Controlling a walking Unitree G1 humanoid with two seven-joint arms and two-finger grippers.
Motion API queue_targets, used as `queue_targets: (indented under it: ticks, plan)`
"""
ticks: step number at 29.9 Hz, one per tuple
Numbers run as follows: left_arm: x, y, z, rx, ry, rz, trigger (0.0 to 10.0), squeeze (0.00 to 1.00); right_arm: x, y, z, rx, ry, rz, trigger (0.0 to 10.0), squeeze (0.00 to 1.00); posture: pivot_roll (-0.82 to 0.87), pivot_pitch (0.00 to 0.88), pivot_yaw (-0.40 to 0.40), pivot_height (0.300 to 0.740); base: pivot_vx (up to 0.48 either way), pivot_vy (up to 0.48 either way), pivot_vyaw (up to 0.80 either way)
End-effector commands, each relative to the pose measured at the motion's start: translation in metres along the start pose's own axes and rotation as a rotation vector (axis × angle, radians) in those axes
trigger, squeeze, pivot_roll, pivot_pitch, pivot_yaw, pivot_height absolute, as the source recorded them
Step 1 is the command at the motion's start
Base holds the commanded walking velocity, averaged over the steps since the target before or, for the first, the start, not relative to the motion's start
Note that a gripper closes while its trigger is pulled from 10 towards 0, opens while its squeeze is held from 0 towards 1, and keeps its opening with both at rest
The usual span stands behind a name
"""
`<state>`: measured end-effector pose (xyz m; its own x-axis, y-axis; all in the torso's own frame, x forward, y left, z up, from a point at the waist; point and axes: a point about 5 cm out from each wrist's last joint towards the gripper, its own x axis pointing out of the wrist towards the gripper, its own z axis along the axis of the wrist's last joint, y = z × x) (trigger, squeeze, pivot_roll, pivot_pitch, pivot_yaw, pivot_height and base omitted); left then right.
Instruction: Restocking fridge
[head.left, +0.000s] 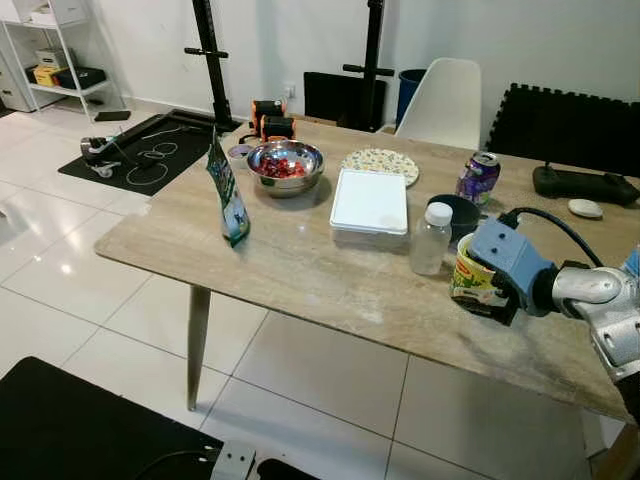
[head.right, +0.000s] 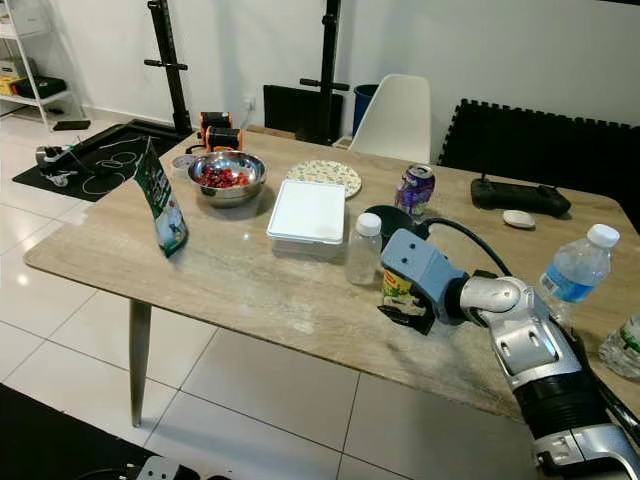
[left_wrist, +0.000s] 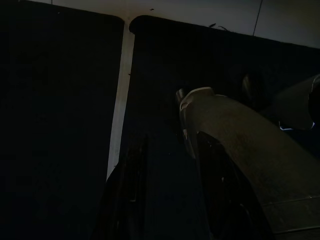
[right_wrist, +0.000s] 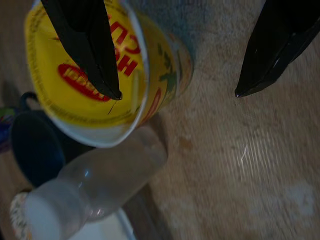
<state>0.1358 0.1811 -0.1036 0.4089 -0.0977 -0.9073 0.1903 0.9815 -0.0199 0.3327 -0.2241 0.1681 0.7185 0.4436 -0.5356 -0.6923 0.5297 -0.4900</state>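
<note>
While spread: right gripper (right_wrist: 177, 94) beside one noodle cup (right_wrist: 100, 75)

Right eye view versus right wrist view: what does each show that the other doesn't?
Right eye alone: the steel bowl of red fruit, the green pouch and a water bottle on the table. Right wrist alone: the open black fingers, one over the lid. Both: the yellow noodle cup, the small clear bottle, the white lidded box and the dark mug.

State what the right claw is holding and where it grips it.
Nothing held. The right claw is open over the yellow noodle cup, one finger across its lid, the other clear of it.
</note>
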Motion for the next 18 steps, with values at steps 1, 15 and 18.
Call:
queue_targets:
  ticks: [1, 15, 18]
  plan:
    - [-0.0005, -0.0097, -0.0167, 0.001, 0.063, -0.027, 10.0, 0.00, 0.0020, -0.0011, 0.0005, -0.013, 0.009, -0.006, 10.0, 0.00, -0.05, 0.000, -0.051, 0.740, 0.000, 0.000, 0.00]
    - [-0.0009, -0.0089, -0.0184, 0.006, 0.066, -0.023, 10.0, 0.00, 0.0033, -0.0081, -0.0043, -0.037, 0.059, -0.052, 10.0, 0.00, -0.05, 0.000, -0.053, 0.740, 0.000, 0.000, 0.00]
    - [-0.0009, -0.0089, -0.0184, 0.010, 0.067, -0.024, 10.0, 0.00, 0.0031, -0.0094, -0.0012, -0.040, 0.047, -0.050, 4.6, 0.00, -0.05, 0.000, -0.051, 0.740, 0.000, 0.000, 0.00]
